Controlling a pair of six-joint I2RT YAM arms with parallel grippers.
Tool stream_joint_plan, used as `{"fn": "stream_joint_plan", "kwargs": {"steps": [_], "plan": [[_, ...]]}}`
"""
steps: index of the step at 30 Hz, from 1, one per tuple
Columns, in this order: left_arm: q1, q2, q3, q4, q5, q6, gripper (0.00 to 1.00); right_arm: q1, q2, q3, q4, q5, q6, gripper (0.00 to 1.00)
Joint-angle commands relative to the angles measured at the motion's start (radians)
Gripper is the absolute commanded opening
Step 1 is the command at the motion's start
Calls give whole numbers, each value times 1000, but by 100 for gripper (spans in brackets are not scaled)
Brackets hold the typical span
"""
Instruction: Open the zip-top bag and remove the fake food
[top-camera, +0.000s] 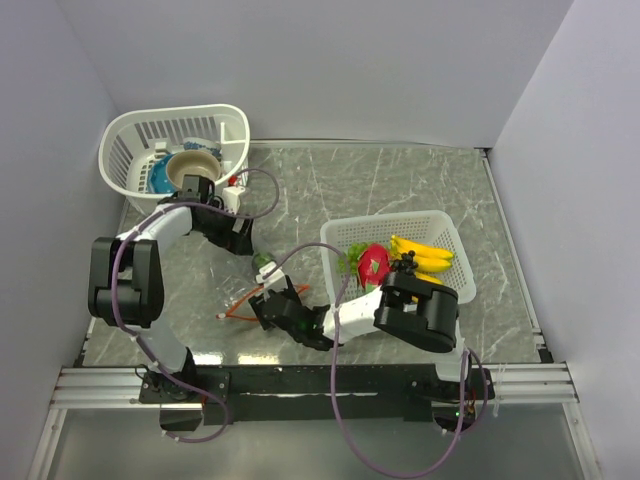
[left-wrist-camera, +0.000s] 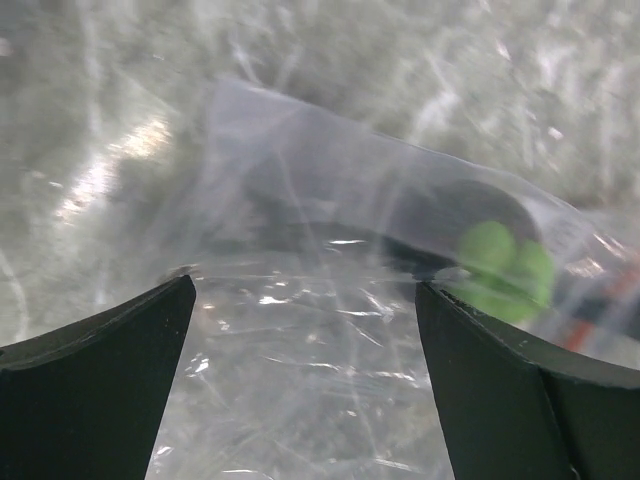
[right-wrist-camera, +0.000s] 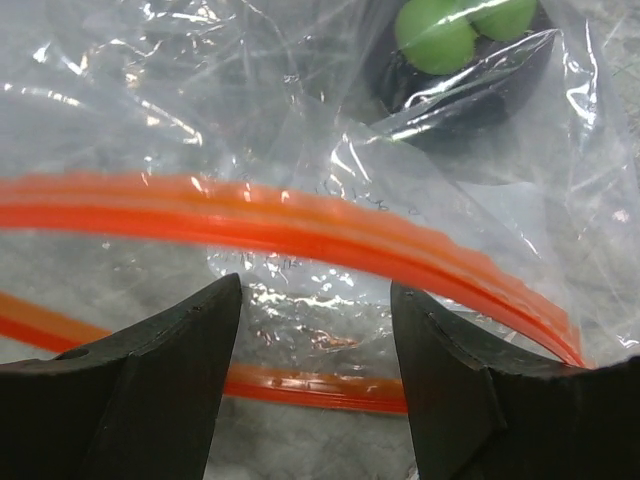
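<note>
Zip-top bag: long axis near-far, zip strip nearest.

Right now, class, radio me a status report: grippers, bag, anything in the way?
Left gripper open over the bag. Right gripper open at the orange zip strip, mouth parted. Green toy inside bag. Nothing blocking.

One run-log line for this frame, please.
zip-top bag: mouth parted | green cluster: inside bag | left gripper: open, above bag | right gripper: open, at zip strip
</note>
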Motion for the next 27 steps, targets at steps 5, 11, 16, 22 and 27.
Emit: {"fn": "stream_joint_plan", "kwargs": {"steps": [5,11,16,22,27], "plan": [[-84,47,-43,202,-111,-83,99,10,-37,-62,-5,-60,58,68],[-176,92,-87,187,-131,-53,99,5,-47,-50,-40,32,34,79],[-187,41,-129,143,-131,12,99,-39,-53,-22,-69,145,29,100],[-189,13,-121,-28,-103,128,99,-110,-78,-14,-68,147,11,100],[-190,35,-161,-129,-116,234,99,-142,-75,-1,-20,77,-37,100]]}}
